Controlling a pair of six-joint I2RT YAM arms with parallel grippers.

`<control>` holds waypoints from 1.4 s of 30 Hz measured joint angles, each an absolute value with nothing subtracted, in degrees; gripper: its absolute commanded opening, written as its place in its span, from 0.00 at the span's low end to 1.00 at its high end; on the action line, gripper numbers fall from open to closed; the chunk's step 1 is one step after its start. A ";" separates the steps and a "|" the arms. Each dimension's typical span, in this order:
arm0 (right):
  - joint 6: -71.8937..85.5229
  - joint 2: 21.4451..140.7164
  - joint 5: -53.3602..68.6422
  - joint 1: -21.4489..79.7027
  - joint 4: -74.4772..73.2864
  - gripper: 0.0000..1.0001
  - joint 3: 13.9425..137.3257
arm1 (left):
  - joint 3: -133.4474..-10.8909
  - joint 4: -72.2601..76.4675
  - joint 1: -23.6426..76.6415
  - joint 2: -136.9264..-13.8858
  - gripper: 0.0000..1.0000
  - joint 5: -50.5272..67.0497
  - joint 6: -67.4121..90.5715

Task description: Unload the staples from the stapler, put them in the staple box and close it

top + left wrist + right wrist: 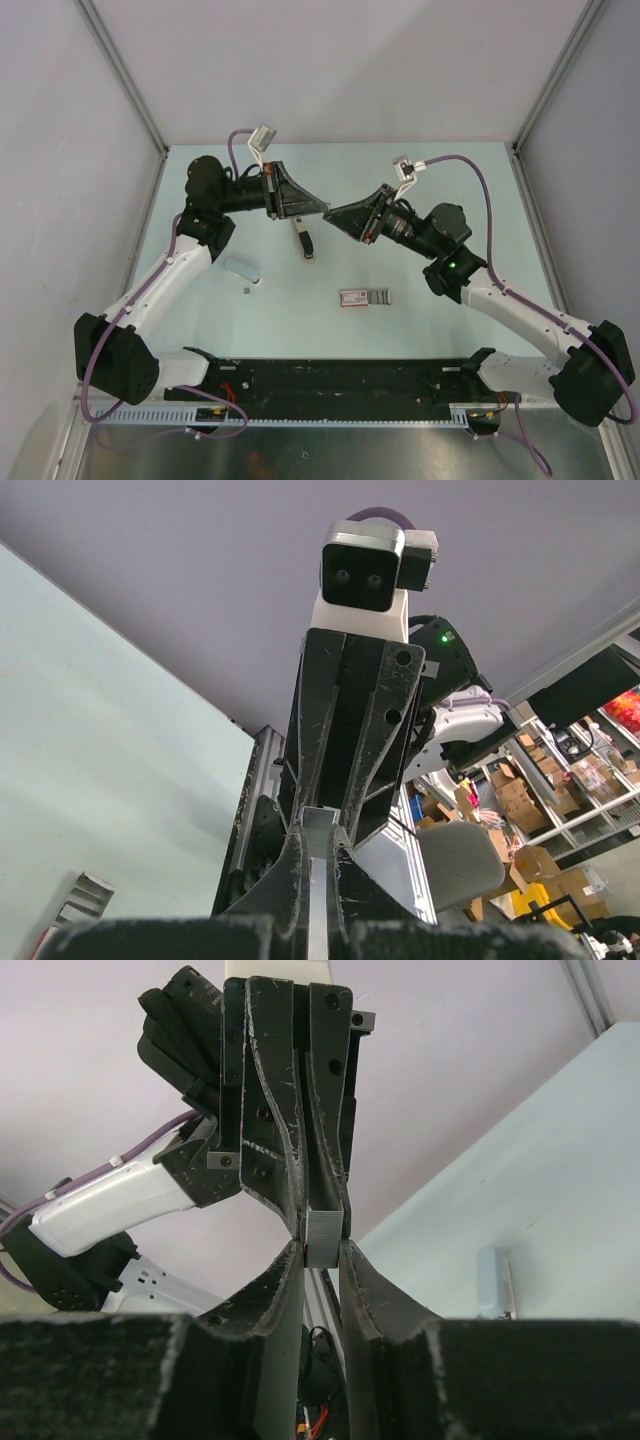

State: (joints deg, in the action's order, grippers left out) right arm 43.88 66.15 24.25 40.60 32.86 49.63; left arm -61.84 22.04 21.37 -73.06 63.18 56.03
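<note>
Your left gripper and right gripper meet tip to tip above the table. Both are squeezed narrow on a tiny silver-grey metal strip. The small dark grey-black stapler with a pale end lies on the light green table just below them, near a flat red-and-white box.

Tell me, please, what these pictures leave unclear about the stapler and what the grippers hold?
- Top external: what left gripper and right gripper pinch; their tips cover it.
- Wrist views: whether the silvery piece is staples; fingers hide most of it.
- Top external: staples left in the stapler; too small.
</note>
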 measured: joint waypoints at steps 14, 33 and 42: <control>43.38 66.13 23.27 40.91 31.05 0.04 49.65 | -60.31 22.20 21.32 -72.31 0.53 62.50 55.44; 35.88 65.30 1.19 43.09 -17.96 0.00 51.40 | -67.11 -17.54 16.99 -72.58 0.69 40.12 12.91; 39.72 73.30 -11.46 48.56 -33.87 0.00 51.40 | -60.51 -27.51 18.98 -72.86 0.69 28.05 -2.70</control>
State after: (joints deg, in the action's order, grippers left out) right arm 39.72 73.30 -11.46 48.56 -33.87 51.40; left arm -60.51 -27.51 18.98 -72.86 28.05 -2.70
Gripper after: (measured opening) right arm 0.194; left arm 0.690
